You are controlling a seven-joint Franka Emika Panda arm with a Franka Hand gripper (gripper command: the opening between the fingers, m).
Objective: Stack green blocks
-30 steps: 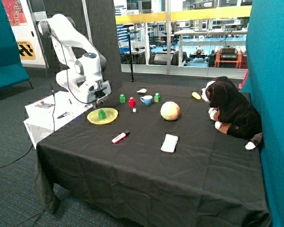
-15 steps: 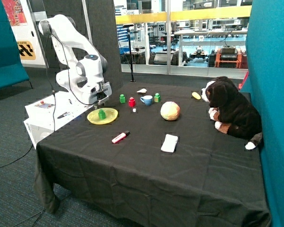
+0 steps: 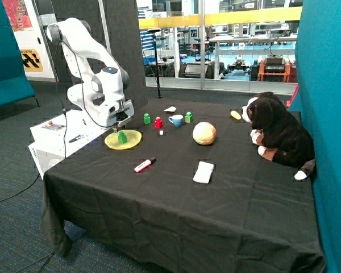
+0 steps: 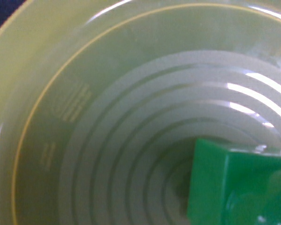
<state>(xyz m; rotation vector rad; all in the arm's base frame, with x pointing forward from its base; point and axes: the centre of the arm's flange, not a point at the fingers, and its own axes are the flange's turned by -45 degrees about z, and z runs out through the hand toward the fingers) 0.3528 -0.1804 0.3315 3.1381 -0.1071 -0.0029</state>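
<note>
1. Here, in the outside view, the gripper [image 3: 120,120] hangs low over the yellow plate [image 3: 133,140], which lies near the table [image 3: 176,199] edge closest to the robot's base. One green block [image 3: 122,137] stands upright on that plate, just under the gripper. Whether the fingers are spread or pressed together cannot be told.
2. Toward the far edge, a second green block [image 3: 146,118] stands on the cloth beside the red block [image 3: 158,123]. The blue cup [image 3: 176,120] comes next, with the third green block [image 3: 188,117] just beyond it. What the cup holds cannot be seen. No block rests on another.
3. A red marker [image 3: 144,165] and a white cloth [image 3: 203,172] lie nearer the front edge; a round ball [image 3: 204,133] sits mid-table and a plush dog [image 3: 277,134] by the teal wall.
4. In the wrist view, the plate [image 4: 84,131] with its ringed floor fills the frame, and the green block [image 4: 225,187] stands on it close to the camera.
</note>
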